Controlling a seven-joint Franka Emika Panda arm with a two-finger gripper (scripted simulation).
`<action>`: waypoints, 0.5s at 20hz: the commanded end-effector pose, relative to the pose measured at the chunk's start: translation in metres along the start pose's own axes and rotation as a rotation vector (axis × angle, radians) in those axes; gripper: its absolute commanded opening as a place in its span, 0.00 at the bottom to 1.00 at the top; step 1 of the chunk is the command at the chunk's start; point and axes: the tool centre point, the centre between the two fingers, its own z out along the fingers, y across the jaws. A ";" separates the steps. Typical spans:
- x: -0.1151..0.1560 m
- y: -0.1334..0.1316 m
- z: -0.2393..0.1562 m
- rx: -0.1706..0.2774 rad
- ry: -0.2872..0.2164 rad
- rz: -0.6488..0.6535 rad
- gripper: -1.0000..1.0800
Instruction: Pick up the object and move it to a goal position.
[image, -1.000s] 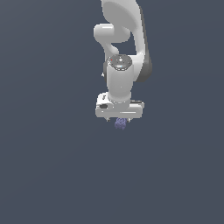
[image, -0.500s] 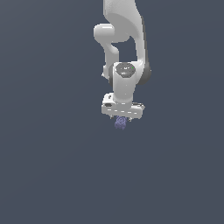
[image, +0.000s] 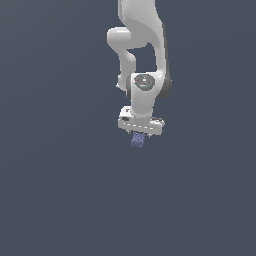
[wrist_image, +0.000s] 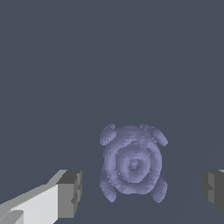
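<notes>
The object (wrist_image: 131, 164) is a small bluish-purple blob with a swirled, bumpy top. In the wrist view it lies between my two grey fingertips (wrist_image: 70, 192), with a clear gap on each side. My gripper (wrist_image: 142, 192) is open and touches nothing. In the exterior view the white arm reaches straight down, and the gripper (image: 139, 135) hangs right over the object (image: 138, 141), whose upper part is hidden by the hand.
A flat, uniform dark grey surface (image: 60, 200) fills both views. Nothing else shows on it.
The hand has turned a little about its own axis over the object. The object has stayed in place, and the fingers still stand apart.
</notes>
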 end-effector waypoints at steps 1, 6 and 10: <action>0.000 0.000 0.000 0.000 0.000 0.000 0.96; 0.000 0.000 0.012 0.000 0.000 0.001 0.96; -0.002 0.000 0.032 0.000 0.001 0.002 0.96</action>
